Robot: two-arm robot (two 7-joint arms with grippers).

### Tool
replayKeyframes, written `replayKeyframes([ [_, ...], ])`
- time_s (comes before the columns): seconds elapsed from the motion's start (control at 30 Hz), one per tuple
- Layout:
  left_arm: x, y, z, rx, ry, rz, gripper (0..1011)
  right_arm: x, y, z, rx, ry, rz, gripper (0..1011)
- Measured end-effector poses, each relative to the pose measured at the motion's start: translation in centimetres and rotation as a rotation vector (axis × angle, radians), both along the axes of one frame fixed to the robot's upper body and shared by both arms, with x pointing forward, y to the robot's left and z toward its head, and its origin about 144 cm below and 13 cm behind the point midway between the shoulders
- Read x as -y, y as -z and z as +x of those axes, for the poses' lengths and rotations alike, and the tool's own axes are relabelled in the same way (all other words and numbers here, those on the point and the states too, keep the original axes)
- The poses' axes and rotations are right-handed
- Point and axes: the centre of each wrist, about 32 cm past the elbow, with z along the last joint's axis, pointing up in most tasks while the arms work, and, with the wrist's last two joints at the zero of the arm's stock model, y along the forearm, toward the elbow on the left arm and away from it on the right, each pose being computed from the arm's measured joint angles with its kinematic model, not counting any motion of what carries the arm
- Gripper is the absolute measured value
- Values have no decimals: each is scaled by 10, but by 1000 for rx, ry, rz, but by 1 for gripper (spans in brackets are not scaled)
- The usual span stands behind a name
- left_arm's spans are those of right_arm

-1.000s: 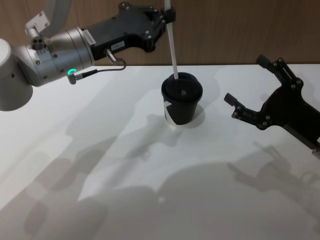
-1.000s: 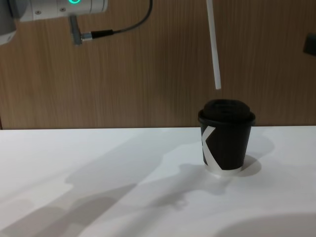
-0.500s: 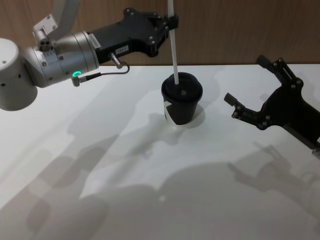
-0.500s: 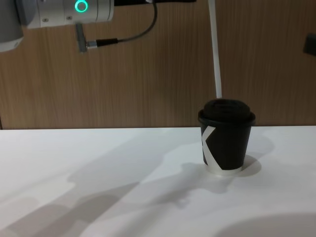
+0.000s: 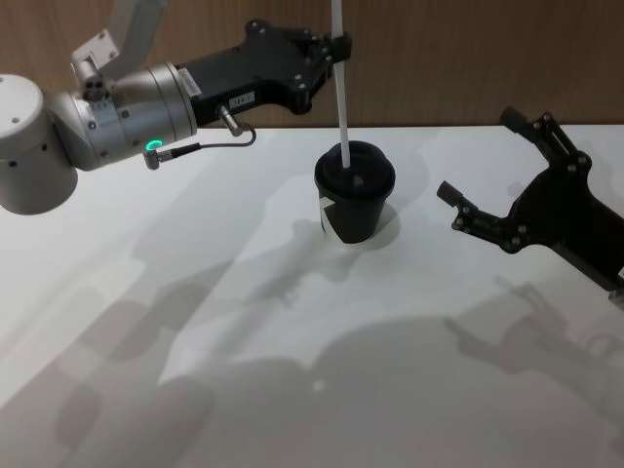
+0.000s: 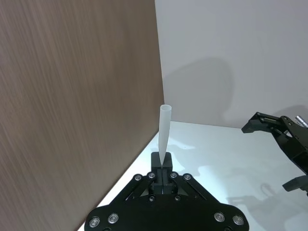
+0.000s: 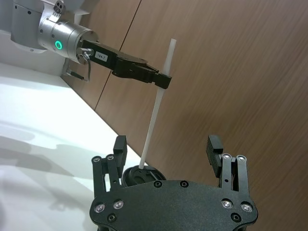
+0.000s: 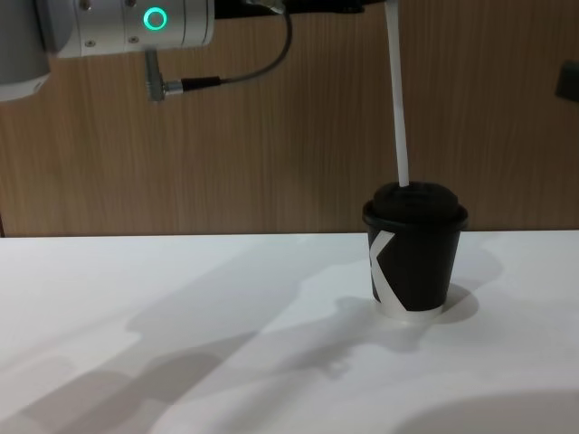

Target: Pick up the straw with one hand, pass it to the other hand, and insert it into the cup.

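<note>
White straw point(image 5: 341, 107) stands nearly upright, clenched near its upper part by the left claw point(image 5: 338, 44). That claw reaches in from the robot's left, above the surface point(image 5: 195, 292).
- Straw's top leans slightly to the robot's left in the chest view. Its lower end meets the domed lid point(image 8: 414, 194) of the black cup point(image 5: 353, 205). Cannot tell whether the tip has entered the lid or only touches it.
- Cup is upright on the surface, near the wood-panel wall point(image 8: 271, 136), with its white angular mark facing the robot.
- Green ring light point(image 5: 149, 146) is lit on the silver cylinder behind the left claw.
- Right claw point(image 5: 478, 156) is released, fingers spread wide. It sits low over the surface to the robot's right of the cup and apart from it, open side turned toward the cup.
</note>
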Motion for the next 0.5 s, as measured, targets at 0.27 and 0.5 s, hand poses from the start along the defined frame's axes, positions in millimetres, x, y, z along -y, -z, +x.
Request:
replayKeyframes([
  [0.27, 0, 0, 2, -5, 11, 0, 5, 0, 0, 0, 0, 0, 0, 1001],
  [0.5, 1, 0, 4, -11, 22, -1, 5, 0, 0, 0, 0, 0, 0, 1001],
])
